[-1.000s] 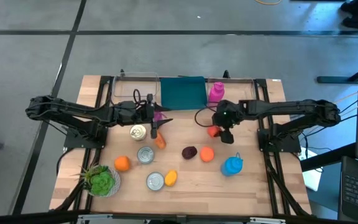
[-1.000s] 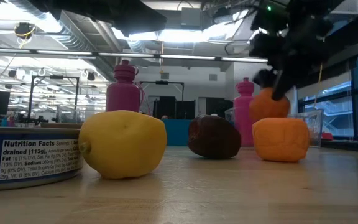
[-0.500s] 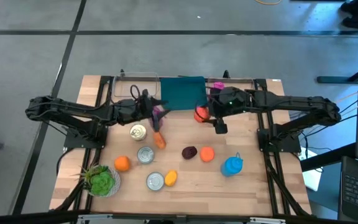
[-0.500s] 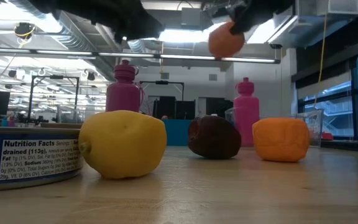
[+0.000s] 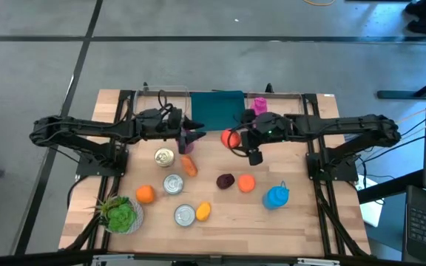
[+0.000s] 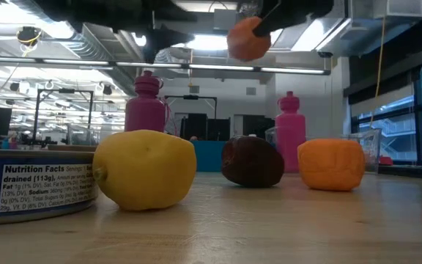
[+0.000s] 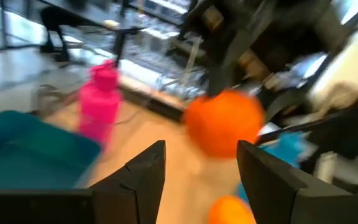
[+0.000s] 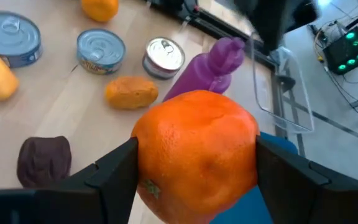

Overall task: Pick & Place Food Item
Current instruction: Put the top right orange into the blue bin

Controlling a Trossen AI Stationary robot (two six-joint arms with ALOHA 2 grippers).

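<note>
I've got the right gripper up off the counter, fingers clamped on the orange. It hangs mid-air near the teal bin at the back edge; can't see anything inside the bin from the high view. Low view has the orange well above everything else.

Left gripper sits opposite, just beside a purple bottle, fingers apart w/ nothing between them. Its wrist cam looks straight at the orange.

A clear bin stands left of the teal one at the back, contents not visible. Pink bottle stands upright to the right of the teal bin.

On the counter: three tins, lids shut. A carrot-like piece lies near the first tin. Dark plum sits just beside a second orange fruit. Blue jug to the right of those. Lemon touches the front tin. Another orange and a potted succulent at front left.
</note>
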